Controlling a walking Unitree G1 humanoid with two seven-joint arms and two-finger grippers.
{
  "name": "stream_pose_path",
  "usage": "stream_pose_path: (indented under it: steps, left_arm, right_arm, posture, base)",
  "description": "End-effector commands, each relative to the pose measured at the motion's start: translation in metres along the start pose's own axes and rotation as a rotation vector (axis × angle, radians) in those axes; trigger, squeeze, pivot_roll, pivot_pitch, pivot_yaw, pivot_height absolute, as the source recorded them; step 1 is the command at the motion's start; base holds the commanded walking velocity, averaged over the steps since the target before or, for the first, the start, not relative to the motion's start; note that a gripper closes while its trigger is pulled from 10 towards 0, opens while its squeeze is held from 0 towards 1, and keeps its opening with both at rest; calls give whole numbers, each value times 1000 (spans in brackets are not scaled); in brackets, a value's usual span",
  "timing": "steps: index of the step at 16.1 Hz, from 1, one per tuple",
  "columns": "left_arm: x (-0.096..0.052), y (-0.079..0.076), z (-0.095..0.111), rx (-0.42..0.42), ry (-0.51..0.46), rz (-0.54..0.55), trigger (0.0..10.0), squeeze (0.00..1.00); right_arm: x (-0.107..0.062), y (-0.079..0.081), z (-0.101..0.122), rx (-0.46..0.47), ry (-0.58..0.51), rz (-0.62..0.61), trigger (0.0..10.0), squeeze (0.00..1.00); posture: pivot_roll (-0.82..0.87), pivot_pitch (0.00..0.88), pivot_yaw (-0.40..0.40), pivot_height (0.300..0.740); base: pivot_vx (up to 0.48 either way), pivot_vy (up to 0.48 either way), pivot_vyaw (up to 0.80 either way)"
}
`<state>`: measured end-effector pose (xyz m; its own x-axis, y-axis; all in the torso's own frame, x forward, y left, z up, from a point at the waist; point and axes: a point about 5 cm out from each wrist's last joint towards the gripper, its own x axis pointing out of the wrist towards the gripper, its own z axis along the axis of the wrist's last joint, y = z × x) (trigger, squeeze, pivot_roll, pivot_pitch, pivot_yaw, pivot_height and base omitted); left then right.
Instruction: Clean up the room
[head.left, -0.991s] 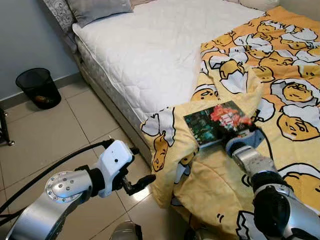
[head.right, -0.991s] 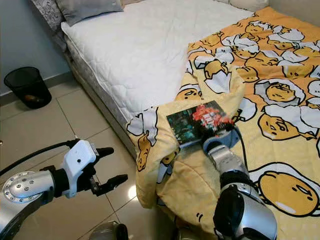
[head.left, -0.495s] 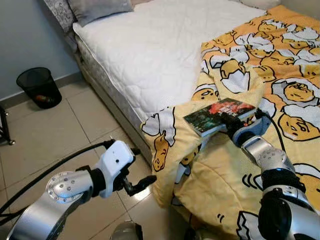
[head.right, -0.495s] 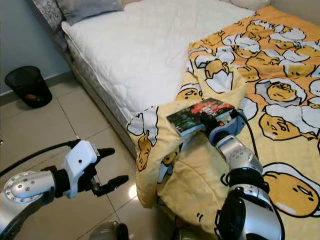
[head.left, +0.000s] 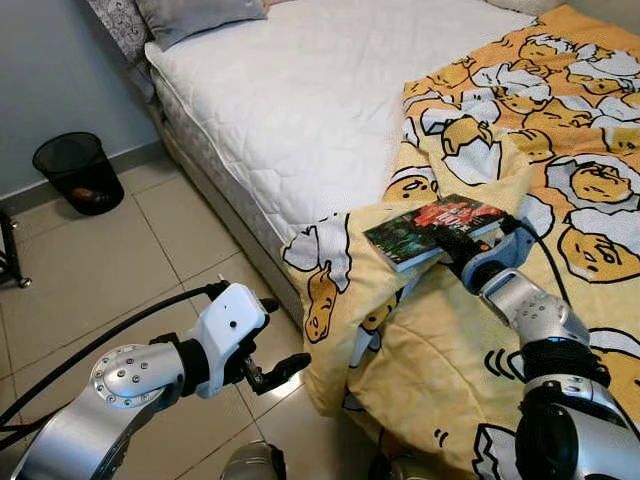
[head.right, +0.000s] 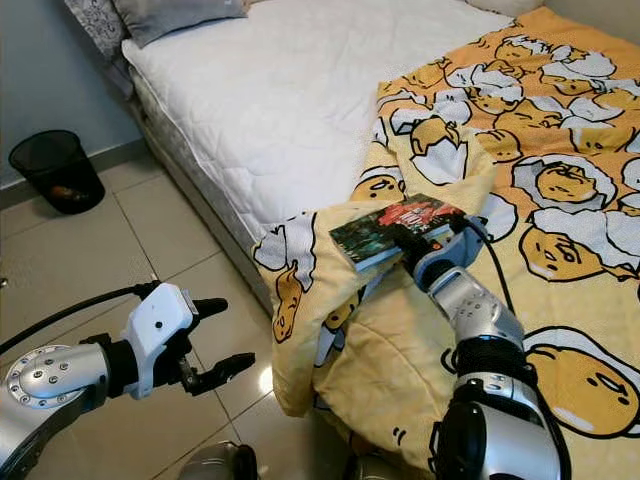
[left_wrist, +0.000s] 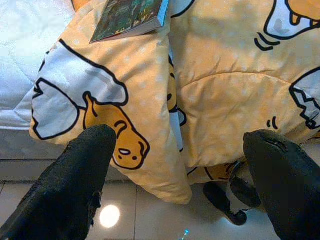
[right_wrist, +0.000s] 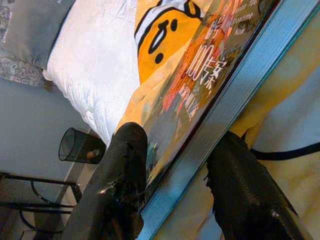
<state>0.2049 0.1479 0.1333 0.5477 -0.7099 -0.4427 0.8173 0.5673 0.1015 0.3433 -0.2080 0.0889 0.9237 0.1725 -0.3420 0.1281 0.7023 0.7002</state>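
Tiled floor runs beside the bed, and a yellow blanket hangs over its edge toward me. My right gripper is closed on the near end of a book, one finger above the cover and one under it, and the book is tilted, its near end lifted a little over the blanket and its far end still resting on it. I think the main risk is that the book slips or turns, because I hold it only at one narrow edge and most of its weight is outside the grip. A fast swing can also open the pages or catch the blanket fold below. My left gripper hovers over the floor, wide open and holding nothing, so it gives no support. A black bin stands well apart by the wall.
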Motion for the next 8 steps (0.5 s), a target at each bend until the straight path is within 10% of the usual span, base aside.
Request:
stream_pose_path:
  steps: [1,8]
  left_arm:
    - [-1,1,1,12,4,-4,10000,435]
    - [0,3,0,17,7,-6,10000,424]
  right_arm:
    - [-2,5,15,-28,-39,17,10000,0]
    - [-4,14,20,-35,-37,54,10000,0]
  posture:
    - [169,114,26,740]
    - [175,116,30,740]
  base:
    - [0,0,0]
    - [0,0,0]
